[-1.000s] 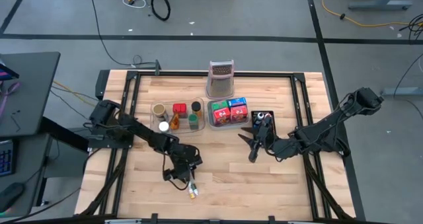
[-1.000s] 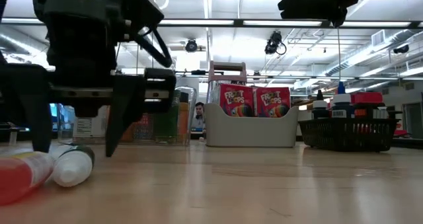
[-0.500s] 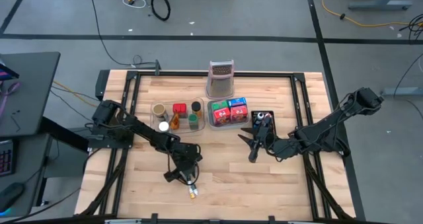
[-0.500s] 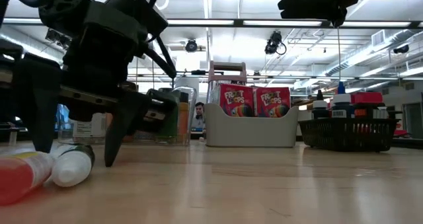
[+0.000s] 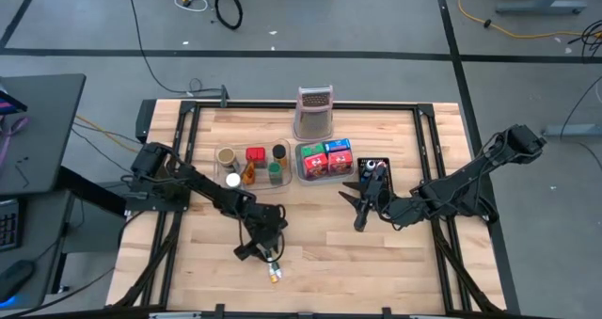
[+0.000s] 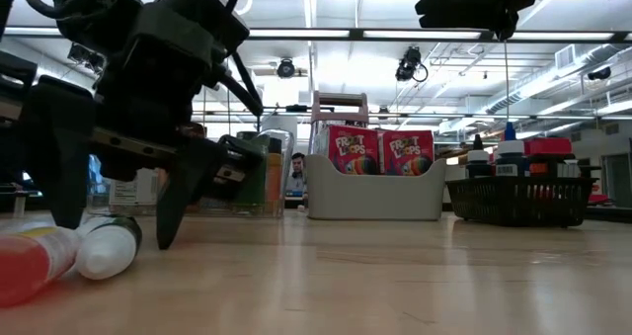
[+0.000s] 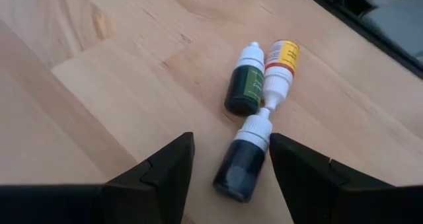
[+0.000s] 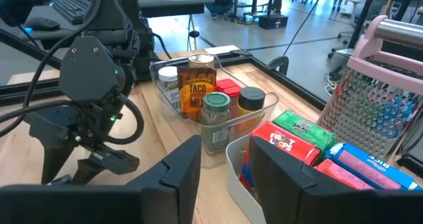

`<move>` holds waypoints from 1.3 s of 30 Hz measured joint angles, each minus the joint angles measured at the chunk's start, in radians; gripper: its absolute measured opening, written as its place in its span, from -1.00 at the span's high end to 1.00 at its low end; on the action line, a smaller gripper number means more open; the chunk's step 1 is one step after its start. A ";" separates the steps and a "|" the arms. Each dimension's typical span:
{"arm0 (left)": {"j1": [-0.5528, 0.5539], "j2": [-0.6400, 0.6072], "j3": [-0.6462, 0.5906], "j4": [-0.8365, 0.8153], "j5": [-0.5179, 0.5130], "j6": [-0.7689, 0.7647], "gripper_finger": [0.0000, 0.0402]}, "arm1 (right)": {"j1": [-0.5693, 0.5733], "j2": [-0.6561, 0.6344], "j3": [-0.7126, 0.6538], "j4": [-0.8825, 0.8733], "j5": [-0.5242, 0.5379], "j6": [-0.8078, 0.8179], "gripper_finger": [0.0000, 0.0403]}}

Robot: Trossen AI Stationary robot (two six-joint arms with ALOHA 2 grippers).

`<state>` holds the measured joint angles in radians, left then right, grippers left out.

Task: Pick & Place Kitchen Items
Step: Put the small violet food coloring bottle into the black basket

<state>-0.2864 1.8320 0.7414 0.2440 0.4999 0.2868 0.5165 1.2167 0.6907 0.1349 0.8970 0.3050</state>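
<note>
High view: left gripper (image 5: 265, 254) hangs over the front-centre tabletop (image 5: 320, 244) directly above a small cluster of dropper bottles (image 5: 274, 272), while the right gripper (image 5: 358, 206) waits well apart beside the black basket (image 5: 376, 165), so the left arm is clearly nearer. Low view: the left fingers straddle the tabletop just beside two lying bottles (image 6: 59, 256). Left wrist view: jaws spread and empty, the dark bottle (image 7: 242, 158) lying between them, long axis running roughly straight ahead (cap pointing away); right wrist view: right jaws part-open, holding nothing.

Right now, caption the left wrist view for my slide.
Left claw open over the dark dropper bottle; green bottle and yellow-labelled bottle lie beyond.
</note>
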 joint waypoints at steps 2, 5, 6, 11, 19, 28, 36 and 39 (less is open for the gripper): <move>-0.001 0.000 0.000 -0.001 -0.024 0.015 -0.05 | 0.000 0.000 0.000 0.000 0.000 0.000 0.32; -0.003 -0.001 0.000 -0.017 -0.043 0.097 -0.03 | 0.000 0.000 0.000 0.000 0.000 0.000 0.32; -0.004 -0.001 0.000 -0.029 -0.050 0.133 -0.01 | 0.000 0.000 0.000 0.000 0.000 0.000 0.32; -0.009 -0.002 0.002 -0.049 -0.069 0.206 0.18 | 0.000 0.000 0.000 0.000 0.000 0.000 0.32; -0.006 -0.002 0.002 -0.048 -0.104 0.191 0.53 | 0.000 0.000 0.000 0.000 0.000 0.000 0.32; 0.026 0.006 -0.003 0.101 -0.214 0.205 0.47 | 0.000 0.000 0.000 0.000 0.001 0.000 0.32; 0.086 0.006 0.098 0.169 -0.491 0.322 0.55 | -0.003 0.000 0.000 0.000 0.003 -0.052 0.32; 0.114 0.005 0.170 0.172 -0.529 0.296 0.54 | -0.003 0.000 0.000 -0.004 0.002 -0.053 0.32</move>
<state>-0.1720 1.8366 0.9110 0.4160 -0.0288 0.5830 0.5137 1.2167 0.6907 0.1304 0.8989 0.2523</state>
